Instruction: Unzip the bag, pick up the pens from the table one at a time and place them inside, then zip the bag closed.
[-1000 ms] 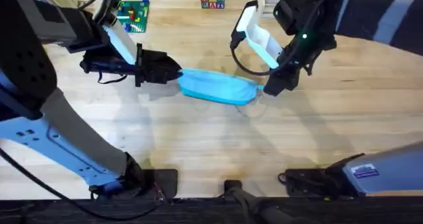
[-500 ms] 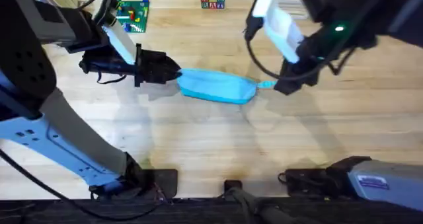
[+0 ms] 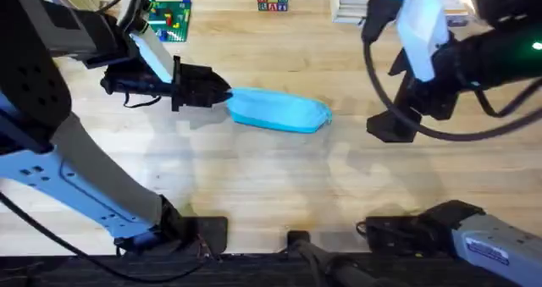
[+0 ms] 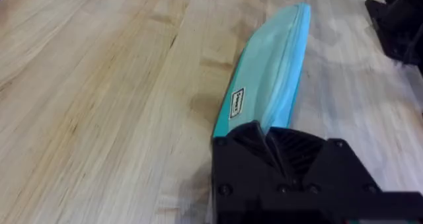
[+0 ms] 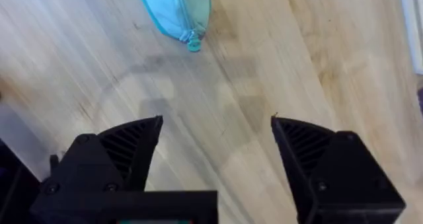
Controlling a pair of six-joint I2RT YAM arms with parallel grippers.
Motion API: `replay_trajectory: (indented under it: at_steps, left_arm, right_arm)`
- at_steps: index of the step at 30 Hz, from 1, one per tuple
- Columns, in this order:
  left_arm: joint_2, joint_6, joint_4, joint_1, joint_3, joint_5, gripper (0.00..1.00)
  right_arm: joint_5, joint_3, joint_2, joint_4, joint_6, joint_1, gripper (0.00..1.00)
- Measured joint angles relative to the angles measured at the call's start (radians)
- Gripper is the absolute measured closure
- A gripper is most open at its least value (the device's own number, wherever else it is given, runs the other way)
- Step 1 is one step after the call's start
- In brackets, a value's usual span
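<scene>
Soft matt cloth bag (image 3: 279,112) lies on the smooth, pale grained wooden table (image 3: 271,185).

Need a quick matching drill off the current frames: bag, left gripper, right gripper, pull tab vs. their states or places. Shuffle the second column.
Things:
1. bag
2. left gripper
3. right gripper
4. pull tab

States or places:
A. open, above bare table, apart from the bag
B. shut on one end of the bag
C. lying flat on the table, zipped
D. at the bag end facing the right gripper

Pairs: 1-C, 2-B, 3-A, 4-D
</scene>
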Motion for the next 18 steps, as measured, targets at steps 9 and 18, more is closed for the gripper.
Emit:
replay_trajectory:
  at_steps: [9, 18]
  left_arm:
    - [0.0, 0.0, 0.0, 0.0, 0.0, 0.0, 0.959]
    - [0.0, 0.001, 0.005, 0.018, 0.0, -0.001, 0.247]
  right_arm:
    - [0.0, 0.0, -0.089, -0.011, 0.177, 0.0, 0.004]
    - [-0.079, -0.001, -0.106, -0.013, 0.484, 0.0, 0.004]
